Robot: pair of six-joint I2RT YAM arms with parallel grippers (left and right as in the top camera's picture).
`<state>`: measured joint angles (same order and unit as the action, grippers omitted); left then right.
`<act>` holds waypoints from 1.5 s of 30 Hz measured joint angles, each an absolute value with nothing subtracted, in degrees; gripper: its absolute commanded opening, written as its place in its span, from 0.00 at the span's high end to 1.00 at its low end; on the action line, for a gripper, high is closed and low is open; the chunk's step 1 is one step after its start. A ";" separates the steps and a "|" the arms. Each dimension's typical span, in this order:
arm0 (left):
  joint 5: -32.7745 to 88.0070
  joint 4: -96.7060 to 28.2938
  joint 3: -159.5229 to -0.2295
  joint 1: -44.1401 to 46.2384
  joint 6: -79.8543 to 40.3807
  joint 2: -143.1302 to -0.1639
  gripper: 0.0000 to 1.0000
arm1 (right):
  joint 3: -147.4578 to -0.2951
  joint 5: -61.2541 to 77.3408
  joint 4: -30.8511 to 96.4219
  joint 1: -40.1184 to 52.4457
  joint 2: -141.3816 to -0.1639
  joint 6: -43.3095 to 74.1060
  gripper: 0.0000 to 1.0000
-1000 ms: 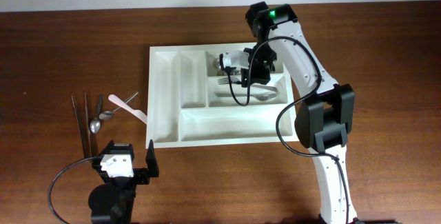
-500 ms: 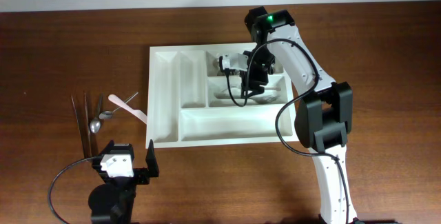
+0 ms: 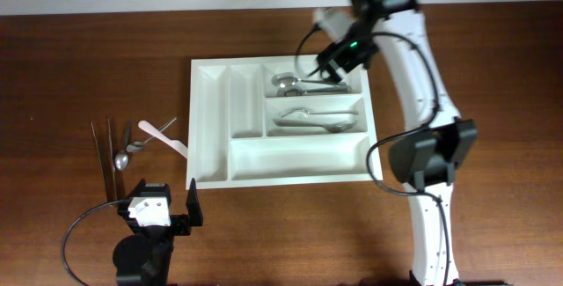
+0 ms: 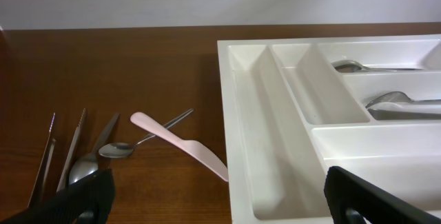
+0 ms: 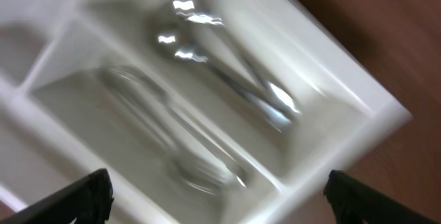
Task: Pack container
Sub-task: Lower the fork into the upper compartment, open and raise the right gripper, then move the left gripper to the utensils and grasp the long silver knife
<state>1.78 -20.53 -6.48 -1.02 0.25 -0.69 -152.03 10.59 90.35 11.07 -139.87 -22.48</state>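
Observation:
The container (image 3: pixel 211 128) is a white cutlery tray in the middle of the table. Two spoons lie in its top right compartment, and more steel cutlery (image 3: pixel 317 120) lies in the compartment below. My right gripper (image 3: pixel 334 61) hovers over the tray's back right corner, open and holding nothing. Its wrist view is blurred and shows the cutlery (image 5: pixel 227 86) below the open gripper (image 5: pixel 220 196). My left gripper (image 3: pixel 167 207) rests open near the front left, with the tray's wall (image 4: pixel 238 134) ahead of it (image 4: pixel 224 203).
Loose cutlery lies on the table left of the tray: a pale pink knife (image 3: pixel 164 137) (image 4: pixel 180 146), two steel spoons (image 3: pixel 129 150) (image 4: pixel 118 150) and thin metal rods (image 3: pixel 101 156) (image 4: pixel 47 165). The tray's two narrow compartments (image 3: pixel 242 101) and its long front one (image 3: pixel 299 157) hold nothing.
My right gripper opened, rose out of the tray and swung back to the right. Two spoons now lie uncovered in the top right compartment. The left arm stayed still.

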 measured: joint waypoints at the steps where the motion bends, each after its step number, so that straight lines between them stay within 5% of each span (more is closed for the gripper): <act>1: 1.78 -20.53 -6.48 -1.02 0.25 -0.69 0.01 | -152.64 9.87 91.13 9.65 -139.87 -19.57 0.01; 9: 1.78 -20.51 -6.48 -1.02 0.27 -0.69 0.01 | -153.23 6.76 94.78 -3.29 -139.90 -2.96 0.01; 25: 1.98 -13.72 -6.63 -1.02 -1.15 -0.69 0.01 | -153.23 6.22 96.88 -11.53 -139.90 1.48 0.01; 32: -1.65 -26.76 -18.98 -1.02 -4.36 -9.52 0.01 | -153.23 6.24 96.86 -11.53 -139.90 1.52 0.01; 45: 1.43 -59.53 -59.88 -1.10 -5.43 -47.46 0.01 | -153.23 6.22 96.79 -11.53 -139.90 1.52 0.01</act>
